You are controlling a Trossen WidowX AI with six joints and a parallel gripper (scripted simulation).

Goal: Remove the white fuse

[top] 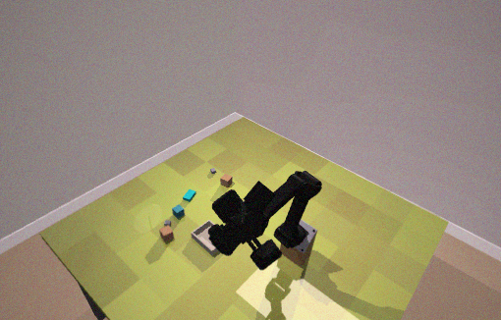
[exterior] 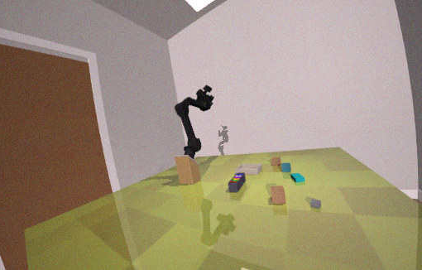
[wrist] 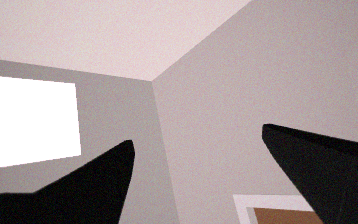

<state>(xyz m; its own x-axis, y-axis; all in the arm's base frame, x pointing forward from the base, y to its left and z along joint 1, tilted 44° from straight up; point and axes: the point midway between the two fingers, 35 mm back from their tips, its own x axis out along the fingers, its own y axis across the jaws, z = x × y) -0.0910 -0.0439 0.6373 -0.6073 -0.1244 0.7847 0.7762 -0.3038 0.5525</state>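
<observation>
Gripper state: the gripper (wrist: 197, 165) stood wide apart with nothing between its fingers, raised high and aimed at the ceiling corner.
White fuse: presumably seated in the fuse block (exterior: 237, 182), too small to pick out among the coloured ones.
Tray: the tray (exterior: 249, 169) lay just behind the fuse block.
Risk: a long descent onto tightly packed fuses; a slight misalignment would probably brush a neighbour or the fuse block.
Views: only the exterior view showed the fuse block; the top view hid it behind the arm (top: 261, 216); the wrist view showed walls only.
</observation>
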